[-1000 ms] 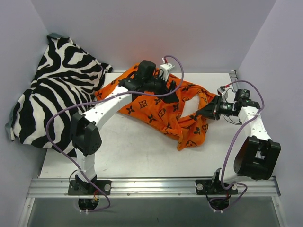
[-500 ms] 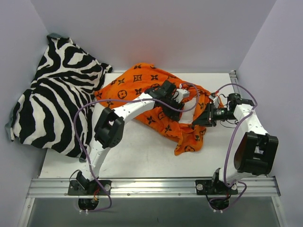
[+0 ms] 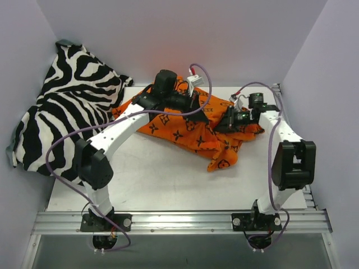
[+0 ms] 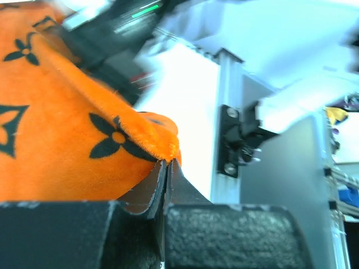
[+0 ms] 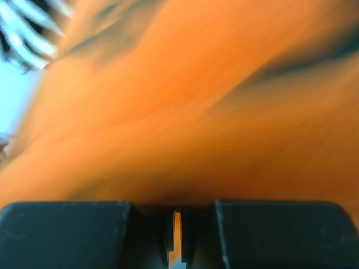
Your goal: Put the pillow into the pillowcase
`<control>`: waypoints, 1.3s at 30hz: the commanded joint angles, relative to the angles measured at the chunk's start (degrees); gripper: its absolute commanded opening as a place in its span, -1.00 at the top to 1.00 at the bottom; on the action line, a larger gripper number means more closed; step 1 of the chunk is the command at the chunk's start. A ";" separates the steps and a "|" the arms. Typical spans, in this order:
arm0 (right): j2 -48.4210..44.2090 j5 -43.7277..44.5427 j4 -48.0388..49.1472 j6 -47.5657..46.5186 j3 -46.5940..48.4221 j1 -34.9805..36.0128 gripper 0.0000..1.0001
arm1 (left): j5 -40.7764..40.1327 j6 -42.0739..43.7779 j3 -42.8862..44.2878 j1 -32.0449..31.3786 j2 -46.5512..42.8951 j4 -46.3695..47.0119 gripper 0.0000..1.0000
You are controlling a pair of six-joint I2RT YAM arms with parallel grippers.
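Note:
The orange pillowcase (image 3: 185, 126) with dark motifs lies crumpled across the back middle of the table. My left gripper (image 3: 197, 102) is over its middle. In the left wrist view the gripper (image 4: 167, 163) has its jaws pressed together, pinching a fold of the pillowcase (image 4: 67, 129) at the tips. My right gripper (image 3: 223, 120) is at the cloth's right side. In the right wrist view orange pillowcase fabric (image 5: 196, 112) fills the picture, and the right gripper (image 5: 176, 216) is shut with orange showing in the thin slit. The pillow is hidden.
A zebra-striped cloth (image 3: 61, 117) is heaped in the back left corner, overhanging the table's left edge. White tabletop (image 3: 146, 179) lies in front of the pillowcase. An aluminium rail (image 4: 227, 112) runs along the table's right edge. Walls close in on three sides.
The left gripper went from open to shut, reaching over the pillowcase's middle and drawing back a little. The right gripper moved left and back, dragging the cloth. The white patch seen earlier is covered.

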 commanded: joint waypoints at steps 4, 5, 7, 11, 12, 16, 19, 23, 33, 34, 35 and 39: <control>13.71 10.59 16.67 14.60 0.86 2.06 0.75 | 7.72 0.52 -10.40 -0.43 -7.68 1.55 1.00; 13.89 9.20 17.20 15.32 1.75 1.45 0.61 | 6.75 2.28 -11.90 -0.51 -8.03 -0.64 1.00; 10.31 7.53 17.56 15.50 0.97 -0.65 0.34 | 3.60 5.61 -15.95 -0.43 -8.39 -1.62 0.83; -0.50 3.13 4.07 2.92 -1.32 -5.14 -0.38 | 0.59 10.37 -17.10 -1.39 -4.88 -6.87 -0.01; -3.30 3.74 -1.46 -2.72 0.07 -6.28 -0.49 | 0.59 14.30 -17.10 -1.65 -4.43 -8.20 -0.26; -2.98 14.77 -33.52 -27.44 8.68 -11.55 -0.58 | -2.92 22.58 -15.35 -1.31 -4.86 -14.90 -0.60; -2.45 24.00 -33.43 -27.75 9.31 -16.30 -0.56 | -7.23 21.99 -13.33 2.54 -5.49 -15.16 -0.73; 0.88 30.62 -28.42 -20.55 8.17 -16.66 -0.56 | -10.83 25.13 -8.15 9.50 0.21 -23.82 -0.75; 21.06 28.03 -13.57 -8.32 17.72 -16.40 -0.51 | -26.48 55.28 -13.41 12.49 2.33 -29.50 -0.81; 23.54 27.39 -13.47 -8.40 21.06 -16.22 -0.19 | -26.83 55.64 -12.98 12.32 2.95 -28.88 -0.81; 27.22 26.95 -13.73 -10.67 27.27 -16.31 0.03 | -27.53 55.73 -12.19 12.23 4.52 -28.87 -0.81; 31.12 30.36 -14.17 -15.61 39.59 -17.89 1.00 | -27.80 56.69 -10.60 12.23 7.17 -28.87 -0.72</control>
